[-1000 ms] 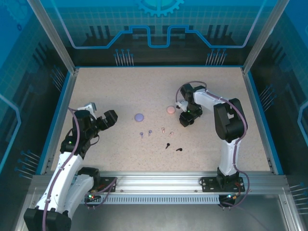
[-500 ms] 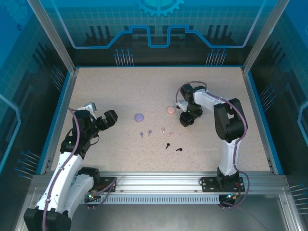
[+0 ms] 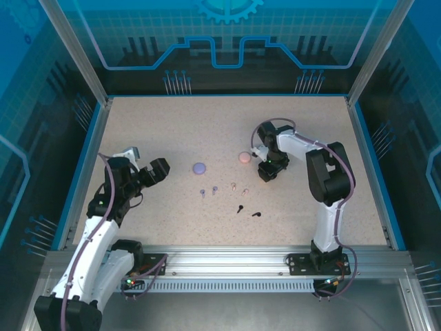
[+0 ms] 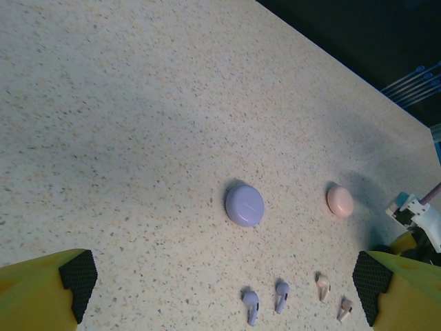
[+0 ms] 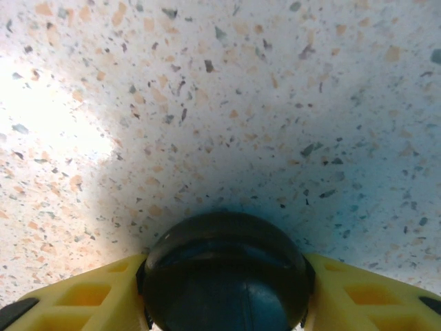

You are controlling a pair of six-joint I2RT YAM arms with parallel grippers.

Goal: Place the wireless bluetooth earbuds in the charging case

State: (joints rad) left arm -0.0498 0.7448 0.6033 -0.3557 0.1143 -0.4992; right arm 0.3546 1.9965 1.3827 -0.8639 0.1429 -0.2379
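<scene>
Six earbuds lie mid-table: a lilac pair [image 3: 209, 190] [image 4: 251, 305], a pink pair [image 3: 239, 189] [image 4: 322, 286] and a black pair [image 3: 248, 211]. A round lilac charging case [image 3: 199, 167] [image 4: 244, 204] and a pink one [image 3: 244, 157] [image 4: 340, 201] lie closed behind them. My right gripper [image 3: 265, 171] [image 5: 224, 293] points down right of the pink case, its yellow fingers [image 5: 103, 293] pressed against both sides of a round black charging case [image 5: 224, 272]. My left gripper [image 3: 146, 163] [image 4: 222, 289] hovers at the table's left, wide open, with nothing between its pads.
The speckled table [image 3: 179, 131] is bounded by a blue rim and aluminium posts. Bare surface lies behind the cases and to the far right. The right arm's wrist [image 4: 413, 214] shows at the edge of the left wrist view.
The right gripper's jaws have narrowed onto the black case. The left arm and the earbuds have not moved.
</scene>
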